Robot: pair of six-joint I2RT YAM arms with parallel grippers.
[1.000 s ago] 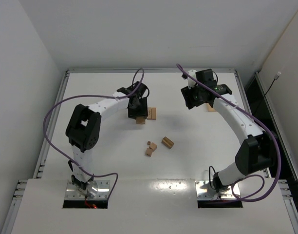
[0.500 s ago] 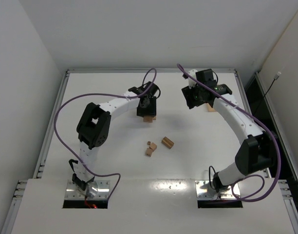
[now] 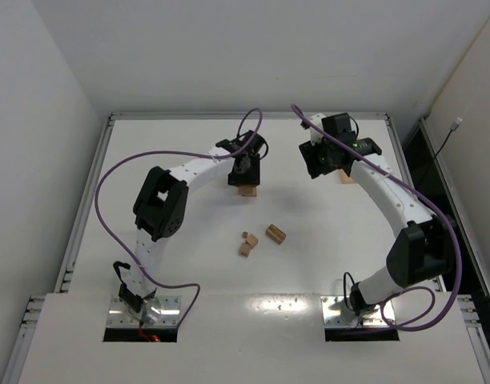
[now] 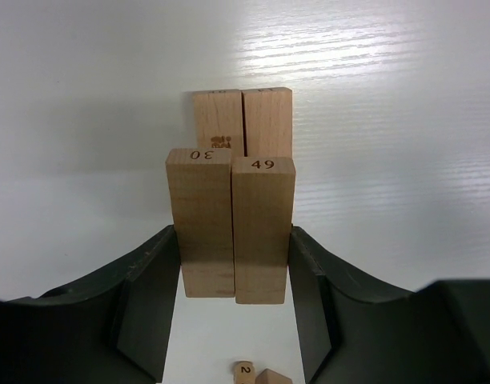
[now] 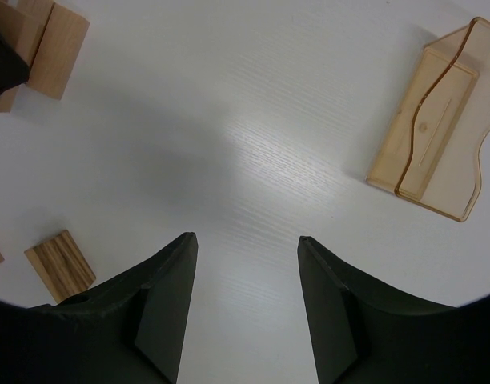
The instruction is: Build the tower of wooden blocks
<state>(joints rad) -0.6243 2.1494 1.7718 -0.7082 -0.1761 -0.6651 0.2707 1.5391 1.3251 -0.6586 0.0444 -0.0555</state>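
My left gripper point(image 4: 233, 240) is shut on two light wooden planks point(image 4: 229, 208), numbered 30 and 49, held side by side. They are just in front of two more planks point(image 4: 242, 120) side by side on the table; whether they touch cannot be told. In the top view the left gripper point(image 3: 245, 170) is at the table's far middle, with planks point(image 3: 247, 190) under it. A striped, oblong wooden block and tiny cubes point(image 3: 247, 243) lie nearer. My right gripper point(image 5: 245, 240) is open and empty above bare table, right of the planks point(image 5: 49, 44); it also shows in the top view point(image 3: 319, 166).
A translucent amber plastic box point(image 5: 435, 136) lies at the far right, partly behind the right arm in the top view point(image 3: 347, 178). The striped block shows at the right wrist view's lower left. Purple cables loop over both arms.
My left gripper has carried its two planks right and a little farther, from beside the other planks to just in front of them. The right arm has not moved.
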